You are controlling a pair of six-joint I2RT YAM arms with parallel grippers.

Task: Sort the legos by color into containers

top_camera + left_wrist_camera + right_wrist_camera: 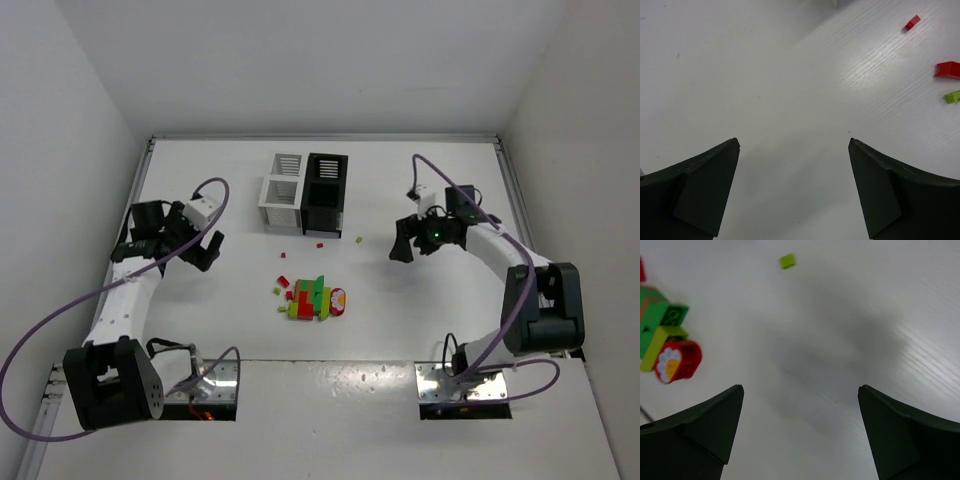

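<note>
Left tool (794, 141) and right tool (801, 386) both gape wide, empty, over the table (765, 75).

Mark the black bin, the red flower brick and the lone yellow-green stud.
black bin (323, 210), top view, front wall
red flower brick (678, 361), right wrist view, its middle
yellow-green stud (787, 260), right wrist view, top face

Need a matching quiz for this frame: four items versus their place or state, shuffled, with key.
1 black bin
2 brick pile
3 lone yellow-green stud
4 left gripper

A open, over bare table
B against the right side of the white bins
C multicoloured, middle of the table
D between black bin and right gripper

Pairs: 1-B, 2-C, 3-D, 4-A
</note>
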